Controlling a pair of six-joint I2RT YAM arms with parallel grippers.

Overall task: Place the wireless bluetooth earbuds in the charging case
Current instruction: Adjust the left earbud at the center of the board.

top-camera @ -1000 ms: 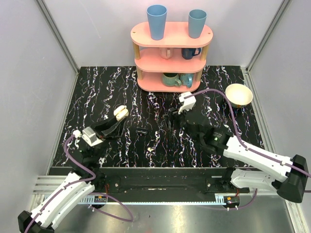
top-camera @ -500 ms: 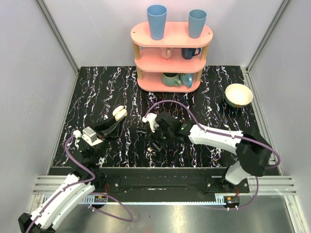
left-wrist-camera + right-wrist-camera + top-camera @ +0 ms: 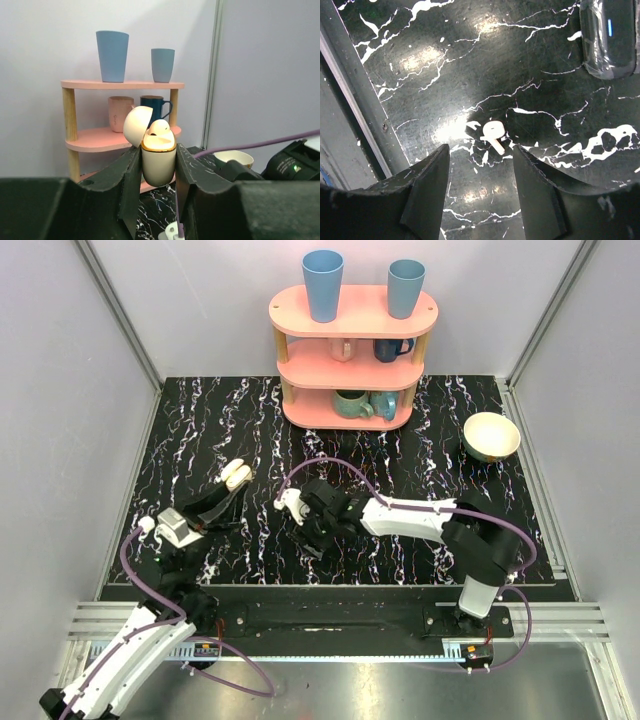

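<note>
My left gripper (image 3: 229, 486) is shut on the charging case (image 3: 237, 475), a cream-white pebble held upright above the left of the table. In the left wrist view the case (image 3: 158, 162) sits between the fingers with its lid (image 3: 137, 125) open, and one white earbud (image 3: 159, 128) pokes out of its top. My right gripper (image 3: 318, 538) is open and low over the table's middle. In the right wrist view a second earbud (image 3: 493, 133) lies on the black marble just beyond the open gripper (image 3: 480, 151), not touched.
A pink three-tier shelf (image 3: 352, 350) with blue cups and mugs stands at the back. A cream bowl (image 3: 491, 435) sits at the back right. A dark glossy object with a blue light (image 3: 610, 37) lies near the earbud. The table's front rail (image 3: 355, 100) is close by.
My right arm swung from the back right to the table's middle and came down over the loose earbud. My left gripper drifted slightly left with the case.
</note>
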